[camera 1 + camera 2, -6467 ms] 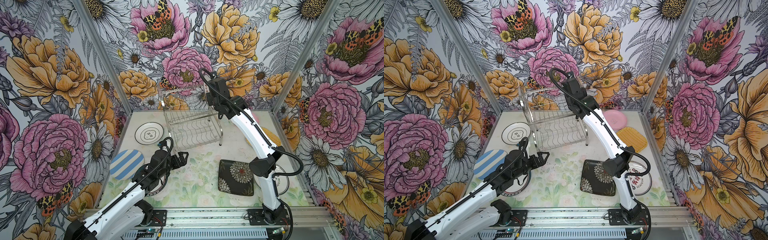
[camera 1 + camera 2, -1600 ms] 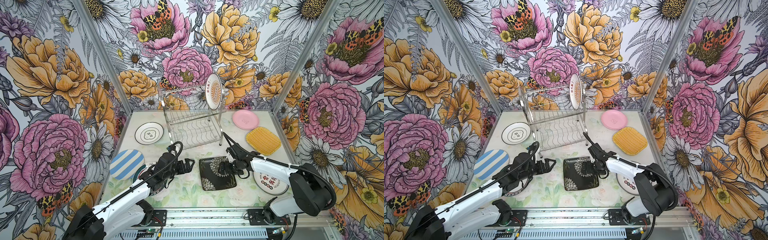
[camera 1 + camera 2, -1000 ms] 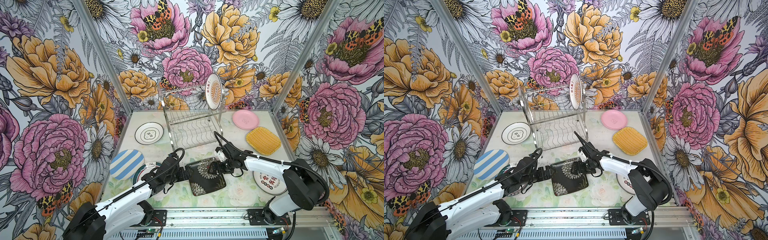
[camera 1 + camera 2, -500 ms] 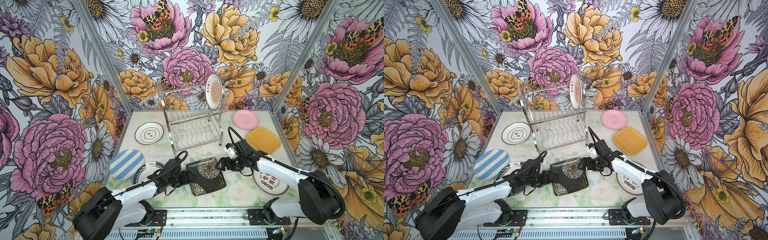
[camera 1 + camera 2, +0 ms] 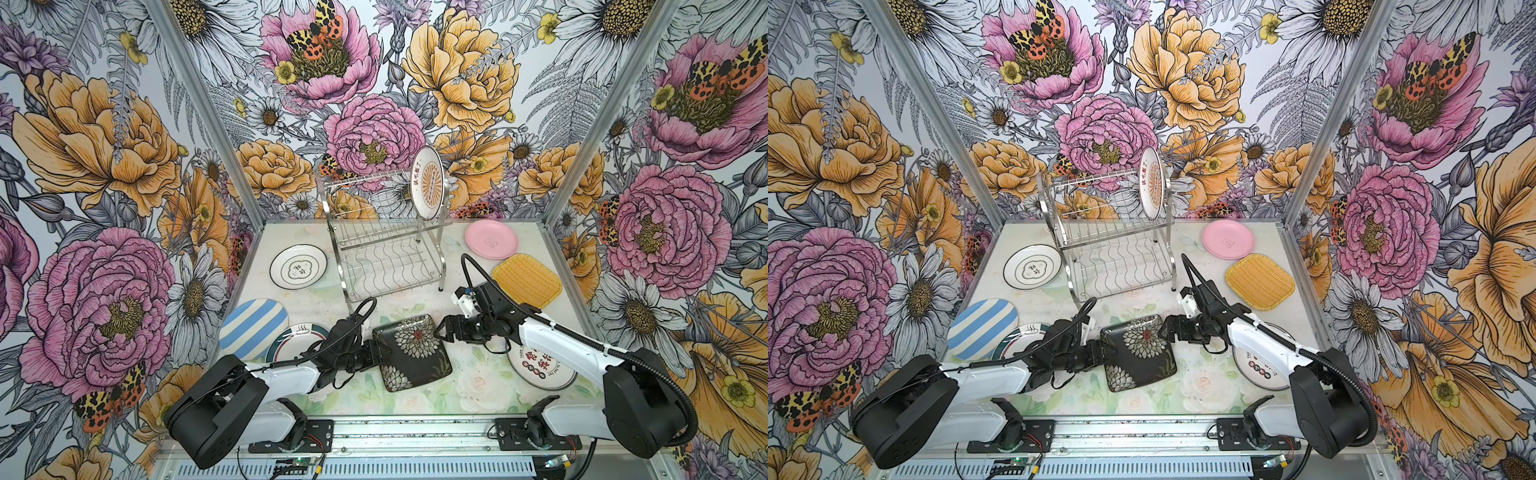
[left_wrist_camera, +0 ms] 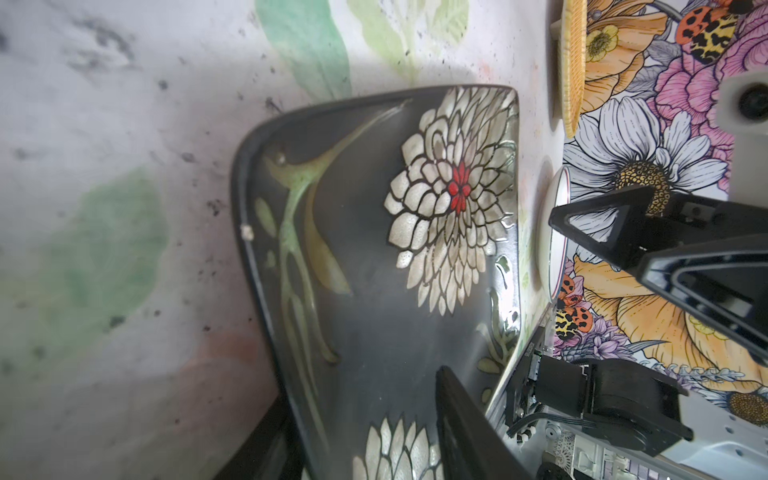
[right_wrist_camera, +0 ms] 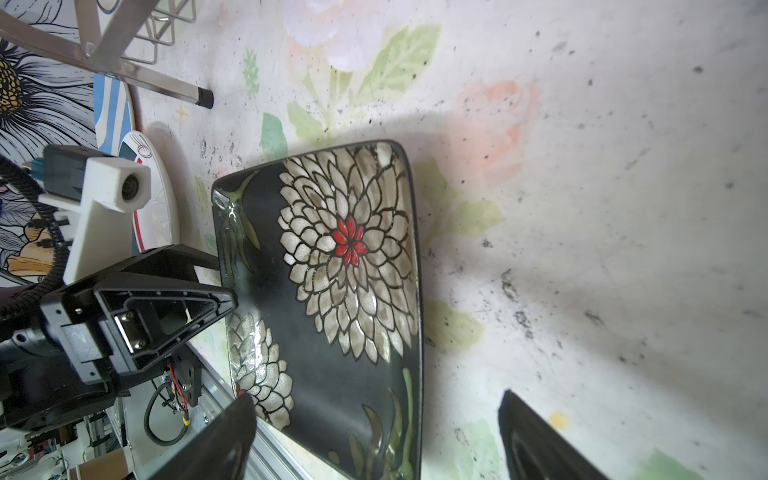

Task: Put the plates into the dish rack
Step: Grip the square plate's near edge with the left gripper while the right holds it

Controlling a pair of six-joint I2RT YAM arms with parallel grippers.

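Note:
A square black floral plate (image 5: 411,353) (image 5: 1140,353) lies on the table in front of the dish rack (image 5: 386,245) (image 5: 1113,249). My left gripper (image 5: 374,355) (image 6: 359,386) is partly open around this plate's left rim, one finger under it and one on its face. My right gripper (image 5: 441,329) (image 7: 376,397) stands open at the plate's far right corner, holding nothing. A white plate with an orange design (image 5: 430,183) stands upright at the right end of the rack's upper tier. The lower tier is empty.
Lying flat are a pink plate (image 5: 491,239) and a yellow woven-look plate (image 5: 527,280) at the back right. A white plate with red characters (image 5: 540,368) is under my right arm. At the left are a white plate (image 5: 298,266), a blue-striped plate (image 5: 253,328) and a green-rimmed plate (image 5: 291,345).
My left gripper's jaws have closed in on the black plate's left rim. My right gripper stays open at the plate's right side, and its arm has hardly moved.

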